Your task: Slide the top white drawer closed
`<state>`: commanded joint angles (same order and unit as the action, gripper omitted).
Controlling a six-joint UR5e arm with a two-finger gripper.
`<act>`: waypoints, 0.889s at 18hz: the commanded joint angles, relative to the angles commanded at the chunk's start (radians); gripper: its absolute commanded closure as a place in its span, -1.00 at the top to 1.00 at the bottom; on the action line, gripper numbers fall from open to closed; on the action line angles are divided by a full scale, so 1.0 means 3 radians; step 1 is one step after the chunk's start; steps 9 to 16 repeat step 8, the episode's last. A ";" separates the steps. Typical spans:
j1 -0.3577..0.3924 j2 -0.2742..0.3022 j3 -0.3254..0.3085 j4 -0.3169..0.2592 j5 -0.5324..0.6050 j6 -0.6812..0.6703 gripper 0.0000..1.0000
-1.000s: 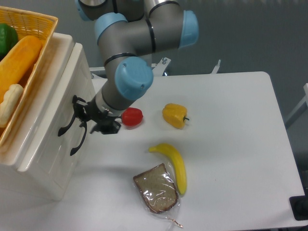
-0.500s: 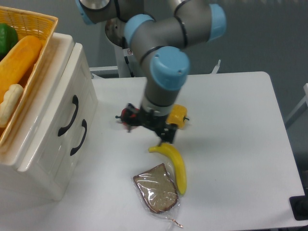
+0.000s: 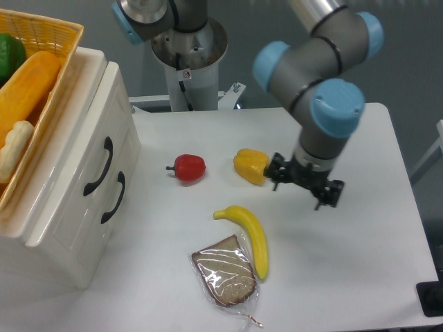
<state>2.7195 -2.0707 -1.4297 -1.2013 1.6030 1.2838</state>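
Cream-white, the top white drawer (image 3: 90, 149) sits flush in its cabinet at the table's (image 3: 346, 277) left, under a wicker basket (image 3: 41, 34) of produce. My claw (image 3: 304, 185) hovers beside the yellow pepper (image 3: 250, 166); it's spread open.

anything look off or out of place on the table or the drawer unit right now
Nothing stands out. Both drawers sit flush, the top white drawer closed. The red pepper, yellow pepper, banana and wrapped bread lie apart on the table, intact. The gripper hovers beside the yellow pepper.
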 joint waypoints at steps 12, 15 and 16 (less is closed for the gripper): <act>0.0302 -0.0185 0.0118 0.0164 -0.0020 0.0588 1.00; 0.0302 -0.0185 0.0118 0.0164 -0.0020 0.0588 1.00; 0.0302 -0.0185 0.0118 0.0164 -0.0020 0.0588 1.00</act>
